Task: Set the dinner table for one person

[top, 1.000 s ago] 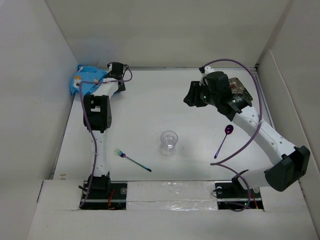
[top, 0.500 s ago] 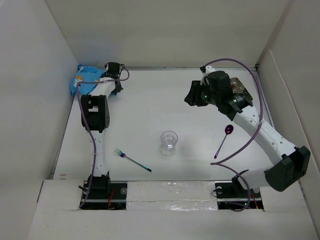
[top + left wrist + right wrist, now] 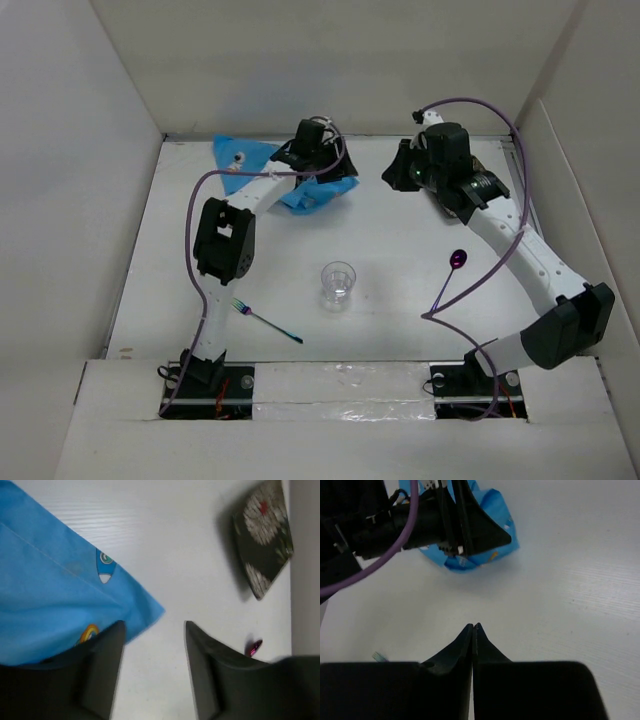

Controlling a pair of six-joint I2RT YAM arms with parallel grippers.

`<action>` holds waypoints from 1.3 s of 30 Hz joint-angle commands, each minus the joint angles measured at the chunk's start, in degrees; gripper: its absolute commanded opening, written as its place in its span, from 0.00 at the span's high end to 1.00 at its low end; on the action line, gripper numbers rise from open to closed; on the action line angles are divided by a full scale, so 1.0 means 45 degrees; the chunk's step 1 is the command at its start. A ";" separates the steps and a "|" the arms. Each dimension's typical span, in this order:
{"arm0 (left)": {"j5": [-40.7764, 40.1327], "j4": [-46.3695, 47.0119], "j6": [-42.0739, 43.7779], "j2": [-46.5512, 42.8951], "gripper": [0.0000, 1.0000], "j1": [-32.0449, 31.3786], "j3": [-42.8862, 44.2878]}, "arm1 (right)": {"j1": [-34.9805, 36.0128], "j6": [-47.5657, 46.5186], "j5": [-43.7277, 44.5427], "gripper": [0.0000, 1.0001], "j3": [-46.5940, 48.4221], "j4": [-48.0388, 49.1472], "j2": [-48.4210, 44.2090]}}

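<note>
The dinner table (image 3: 400, 250) is the white surface. A blue cartoon-print placemat (image 3: 262, 165) lies crumpled at its back middle. My left gripper (image 3: 325, 150) hovers at the placemat's right edge. In the left wrist view that gripper (image 3: 152, 632) is open over bare table, with its left finger over the cloth's edge (image 3: 55, 595) and nothing between the fingers. My right gripper (image 3: 393, 173) hangs to the right of the cloth, shut and empty (image 3: 472, 626). A clear glass (image 3: 338, 284) stands mid-table. A fork (image 3: 265, 320) lies near left, a purple spoon (image 3: 447, 280) right.
A dark flower-patterned plate (image 3: 262, 535) lies at the back right, mostly under the right arm in the top view. White walls close in the table on the left, back and right. The left arm (image 3: 420, 520) reaches across in front of the right wrist camera.
The left arm swung from the far-left corner to the back middle, pulling the blue placemat along, and its jaws now stand open. The right gripper closed and shifted slightly back.
</note>
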 commanded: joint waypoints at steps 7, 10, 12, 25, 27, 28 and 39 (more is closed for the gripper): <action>-0.0323 0.0253 -0.0113 -0.2324 0.36 0.0186 -0.1443 | -0.0686 0.0899 0.0567 0.96 0.0321 0.1175 0.1074; -0.1571 0.1030 0.0044 -0.3886 0.49 0.0188 -0.3120 | -0.0920 0.1368 0.0842 0.92 0.0301 0.1391 0.1913; -0.2025 0.1502 -0.0208 -0.4825 0.56 0.0342 -0.4683 | -0.1057 0.1777 0.0881 0.78 0.0456 0.1410 0.2811; 0.0354 0.3612 -0.1831 -0.4574 0.31 0.1654 -0.7364 | -0.2150 0.4044 0.0433 0.36 0.1101 0.0668 0.6737; 0.0414 0.3768 -0.2005 -0.4359 0.31 0.1361 -0.7383 | -0.2151 0.4491 0.0334 0.36 0.1121 0.0746 0.6992; 0.0685 0.4195 -0.2161 -0.4301 0.31 0.1359 -0.7480 | -0.2151 0.4630 0.0276 0.36 0.1140 0.0823 0.7090; 0.1039 0.4375 -0.2183 -0.3227 0.43 0.1359 -0.7032 | -0.2503 0.6191 -0.0564 0.37 0.1160 0.2347 0.8047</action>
